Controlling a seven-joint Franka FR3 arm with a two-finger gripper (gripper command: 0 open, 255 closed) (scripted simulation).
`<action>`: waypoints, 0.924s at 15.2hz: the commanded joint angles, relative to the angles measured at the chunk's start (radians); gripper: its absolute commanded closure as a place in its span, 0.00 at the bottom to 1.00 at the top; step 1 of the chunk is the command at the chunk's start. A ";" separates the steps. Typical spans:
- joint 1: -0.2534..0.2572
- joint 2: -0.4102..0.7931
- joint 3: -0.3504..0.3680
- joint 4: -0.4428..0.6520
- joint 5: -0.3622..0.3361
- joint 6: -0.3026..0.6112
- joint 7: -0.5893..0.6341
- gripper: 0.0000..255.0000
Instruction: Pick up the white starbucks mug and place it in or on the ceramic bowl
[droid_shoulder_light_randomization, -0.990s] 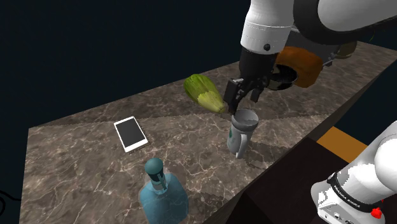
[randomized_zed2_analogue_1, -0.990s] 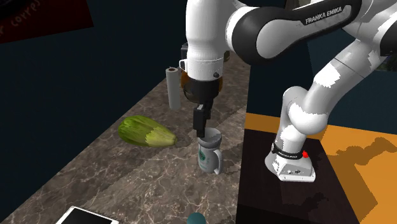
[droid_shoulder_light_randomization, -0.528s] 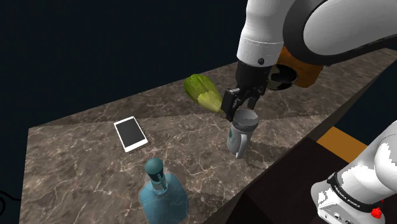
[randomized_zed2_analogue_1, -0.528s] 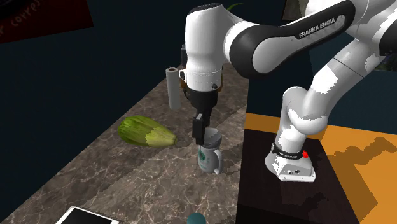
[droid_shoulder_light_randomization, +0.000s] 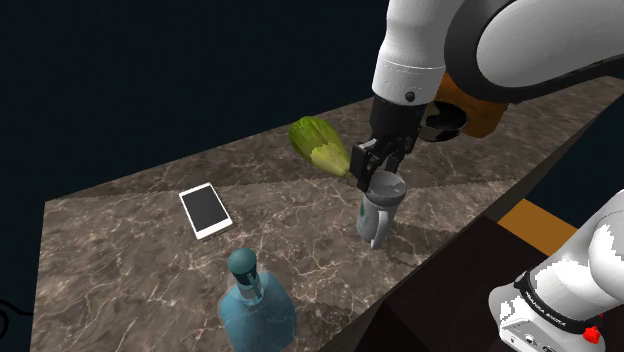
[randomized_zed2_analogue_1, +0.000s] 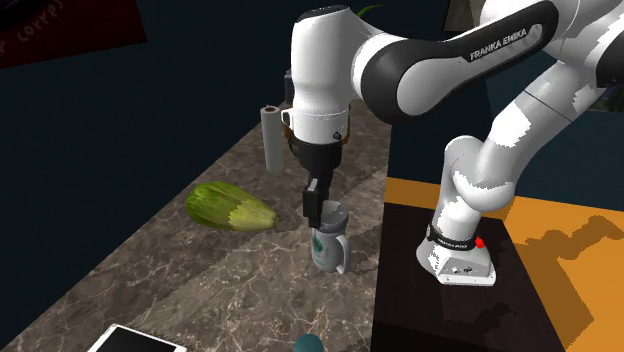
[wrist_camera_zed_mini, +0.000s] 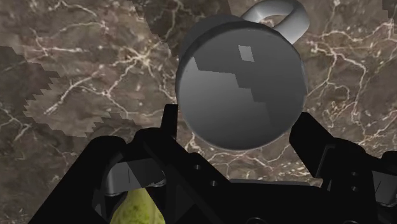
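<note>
Probably stiff, light, smooth-sided and breakable, the mug (droid_shoulder_light_randomization: 379, 208) stands upright on the counter (droid_shoulder_light_randomization: 130, 250) near its front edge. The gripper (droid_shoulder_light_randomization: 372, 165) hangs just over its rim, and the arm half covers the bowl (droid_shoulder_light_randomization: 470, 108) beyond.

From the second exterior view, the mug (randomized_zed2_analogue_1: 329, 245) shows its handle low on one side, with the gripper (randomized_zed2_analogue_1: 318, 204) at its mouth.

At the wrist, the fingers (wrist_camera_zed_mini: 312, 137) stand apart on either side of the rim. Gripping across the wall, clear of the handle (wrist_camera_zed_mini: 280, 14), looks safest. Whether the pads touch it is unclear.
</note>
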 joint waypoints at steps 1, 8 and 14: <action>0.000 0.001 0.000 -0.001 0.000 0.000 0.000 1.00; 0.000 -0.002 -0.002 0.010 -0.001 -0.014 0.000 1.00; -0.004 -0.008 -0.017 0.085 -0.010 -0.095 0.004 1.00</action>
